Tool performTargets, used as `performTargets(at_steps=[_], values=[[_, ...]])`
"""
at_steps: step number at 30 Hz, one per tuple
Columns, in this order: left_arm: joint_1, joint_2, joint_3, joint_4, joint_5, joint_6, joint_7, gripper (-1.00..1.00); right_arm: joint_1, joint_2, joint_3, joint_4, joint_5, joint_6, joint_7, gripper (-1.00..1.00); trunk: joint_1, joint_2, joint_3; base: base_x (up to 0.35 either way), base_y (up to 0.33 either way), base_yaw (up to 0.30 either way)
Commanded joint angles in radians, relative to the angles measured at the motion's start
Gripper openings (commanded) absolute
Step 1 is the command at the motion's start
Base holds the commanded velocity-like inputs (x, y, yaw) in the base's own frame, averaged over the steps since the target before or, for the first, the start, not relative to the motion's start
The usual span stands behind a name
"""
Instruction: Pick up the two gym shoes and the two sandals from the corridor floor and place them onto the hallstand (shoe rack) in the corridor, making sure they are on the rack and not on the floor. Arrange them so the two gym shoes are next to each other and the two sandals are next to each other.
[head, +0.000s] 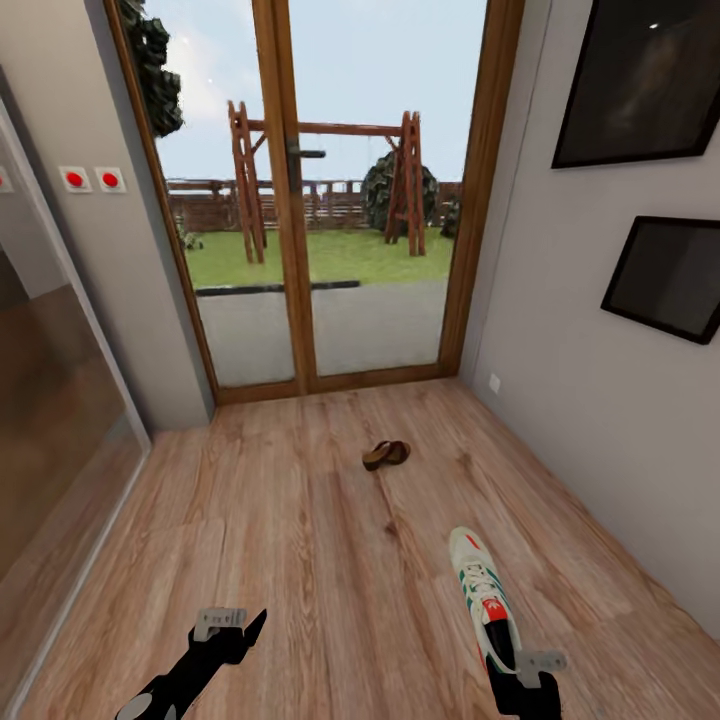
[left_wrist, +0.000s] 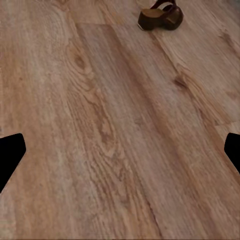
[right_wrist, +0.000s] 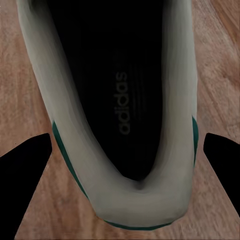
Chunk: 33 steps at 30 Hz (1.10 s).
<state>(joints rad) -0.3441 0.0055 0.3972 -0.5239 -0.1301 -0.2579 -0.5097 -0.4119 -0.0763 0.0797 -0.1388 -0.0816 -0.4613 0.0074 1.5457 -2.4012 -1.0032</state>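
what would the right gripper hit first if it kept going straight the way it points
Most likely the gym shoe: the right gripper points into its heel opening, fingers spread to either side. How near it is cannot be told.

I see the corridor floor (head: 300, 520) as matt wood-grain plank with knots and darker streaks. At one o'clock, the gym shoe (head: 483, 598) looks smooth, matt white, its lining dark. The sandal (head: 385, 455) at twelve looks like brown leather, faintly glossy.
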Motion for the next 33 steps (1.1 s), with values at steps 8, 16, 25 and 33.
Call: performTargets(at_steps=[8,16,25,33], values=[[-0.001,-0.001,0.008,0.001,-0.01,-0.006,-0.006,1.0,-0.001,0.0,0.008,0.001,-0.009,-0.004,0.0,-1.0,0.0,0.0,0.001,0.308,0.153,-0.065],[-0.001,-0.001,0.008,0.001,-0.009,-0.006,-0.006,1.0,-0.001,0.0,0.008,0.001,-0.009,-0.004,-0.001,-1.0,0.0,0.0,0.009,0.281,0.207,-0.224],[-0.001,-0.001,0.008,0.001,-0.009,-0.006,-0.006,1.0,-0.001,0.0,0.008,0.001,-0.009,-0.004,-0.001,-1.0,0.0,0.0,0.018,0.281,0.208,-0.228],[-0.001,-0.001,0.008,0.001,-0.009,-0.006,-0.006,1.0,-0.001,0.0,0.008,0.001,-0.009,-0.004,-0.001,-1.0,0.0,0.0,0.026,0.28,0.208,-0.228]])
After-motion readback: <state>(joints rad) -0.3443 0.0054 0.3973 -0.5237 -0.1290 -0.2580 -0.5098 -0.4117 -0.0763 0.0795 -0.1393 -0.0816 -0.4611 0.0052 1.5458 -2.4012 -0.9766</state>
